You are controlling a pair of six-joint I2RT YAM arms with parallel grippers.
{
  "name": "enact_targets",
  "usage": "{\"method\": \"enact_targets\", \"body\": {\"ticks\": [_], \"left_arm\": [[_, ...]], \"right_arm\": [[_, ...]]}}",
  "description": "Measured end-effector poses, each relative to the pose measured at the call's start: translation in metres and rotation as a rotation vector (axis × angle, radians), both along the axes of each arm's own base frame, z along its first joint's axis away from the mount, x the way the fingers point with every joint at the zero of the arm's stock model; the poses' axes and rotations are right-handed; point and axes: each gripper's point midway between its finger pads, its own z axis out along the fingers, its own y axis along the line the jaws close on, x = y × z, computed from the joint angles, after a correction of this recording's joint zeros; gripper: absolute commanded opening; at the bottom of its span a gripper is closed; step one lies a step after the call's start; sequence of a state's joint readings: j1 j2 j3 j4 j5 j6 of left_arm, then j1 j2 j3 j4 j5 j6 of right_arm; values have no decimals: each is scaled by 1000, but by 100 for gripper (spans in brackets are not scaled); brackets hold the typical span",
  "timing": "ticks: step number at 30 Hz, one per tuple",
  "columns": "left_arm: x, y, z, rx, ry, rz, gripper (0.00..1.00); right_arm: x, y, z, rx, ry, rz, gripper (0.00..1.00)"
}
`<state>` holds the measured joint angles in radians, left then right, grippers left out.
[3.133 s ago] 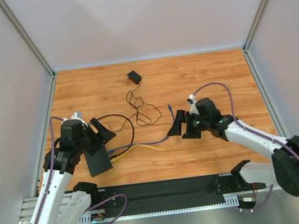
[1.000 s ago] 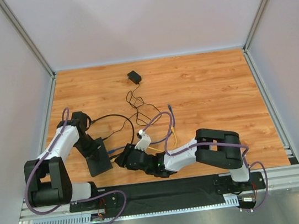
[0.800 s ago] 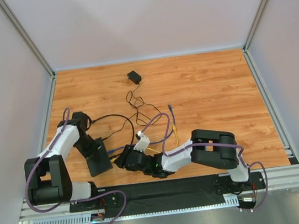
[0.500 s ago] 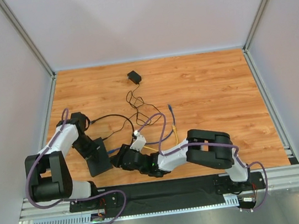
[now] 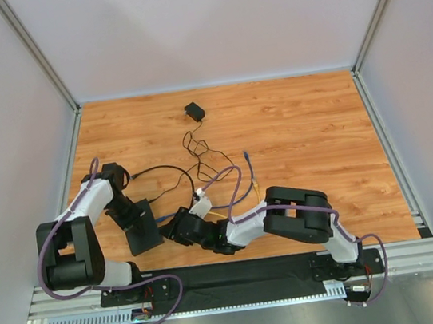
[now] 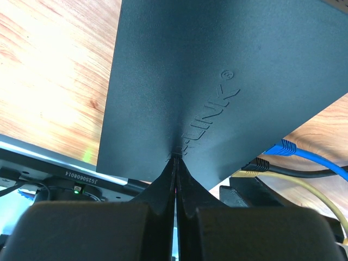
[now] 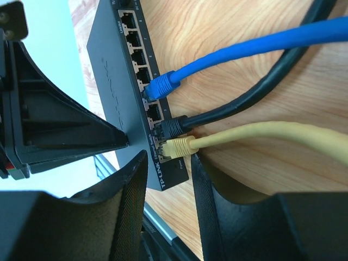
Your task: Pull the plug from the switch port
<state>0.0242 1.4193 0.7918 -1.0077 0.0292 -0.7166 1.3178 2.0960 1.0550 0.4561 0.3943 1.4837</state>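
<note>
Right tool hangs low over the wood-grain surface with its 2 fingers parted to a narrow gap, holding nothing. Just ahead of that gap lies the yellow moulded plug, seated in the socket row along 1 narrow edge of the flat matte-black rectangular switch. The black plug fills the socket just beside it. 1 open socket separates the black plug from the blue plug. All 3 plugs are seated.

Left tool is closed, finger against finger, holding nothing. Its tips press on the top face of the switch beside the embossed lettering.

In the top view, the switch sits at the near-left part of the surface between the 2 tools, with its sockets facing the right tool. The small black adapter block on a thin black lead lies well apart, toward the far edge.
</note>
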Motion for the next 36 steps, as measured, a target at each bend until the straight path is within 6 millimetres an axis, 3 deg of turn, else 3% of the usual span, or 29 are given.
{"method": "enact_targets", "body": {"ticks": [2, 20, 36], "left_arm": [[0, 0, 0, 1, 1, 1, 0], [-1, 0, -1, 1, 12, 12, 0], [-1, 0, -1, 0, 13, 12, 0]], "right_arm": [[0, 1, -1, 13, 16, -12, 36], [3, 3, -4, 119, 181, -133, 32], [0, -5, -4, 100, 235, -239, 36]]}}
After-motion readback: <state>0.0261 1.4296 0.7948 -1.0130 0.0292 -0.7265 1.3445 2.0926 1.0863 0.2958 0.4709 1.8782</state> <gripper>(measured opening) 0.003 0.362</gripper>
